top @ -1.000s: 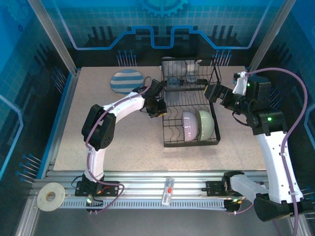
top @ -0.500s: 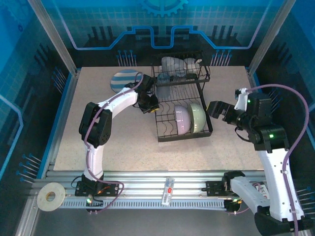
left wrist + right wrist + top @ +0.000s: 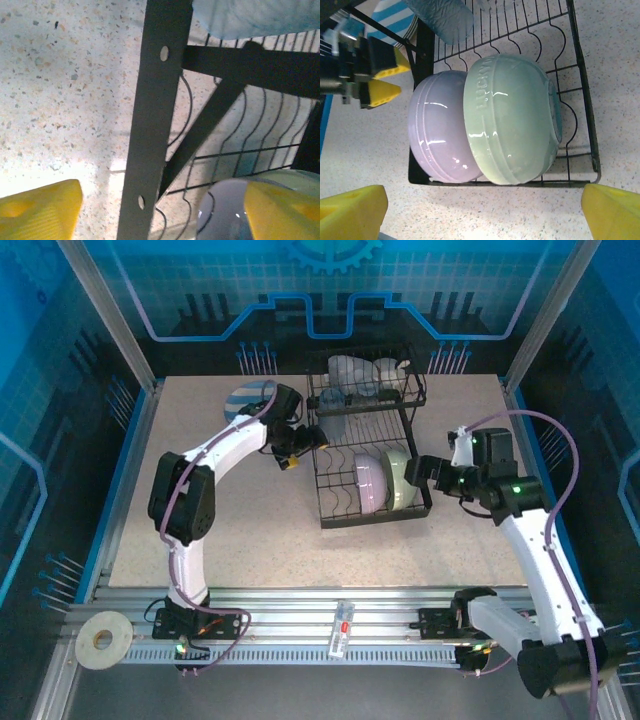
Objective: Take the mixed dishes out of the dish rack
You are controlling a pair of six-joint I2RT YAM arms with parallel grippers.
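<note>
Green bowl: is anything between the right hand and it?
Only the low edge rail of the dish rack runs between the open right hand and the green bowl, and the bowl bulges well above it. The purple bowl sits beside it, outside that path.

one black wire rack (image 3: 152, 125), one lavender bowl (image 3: 442, 132), one pale green bowl (image 3: 512, 120), one striped plate (image 3: 238, 405), one tape roll (image 3: 102, 639)

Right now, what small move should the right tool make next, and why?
Probably ease the right tool forward toward the pale green bowl, aiming at its rim. Its jaws stand open and hold nothing. The bowl stands on edge in the dish rack, leaning against the lavender bowl, and in the top view it is the nearer of the two to this tool.
</note>
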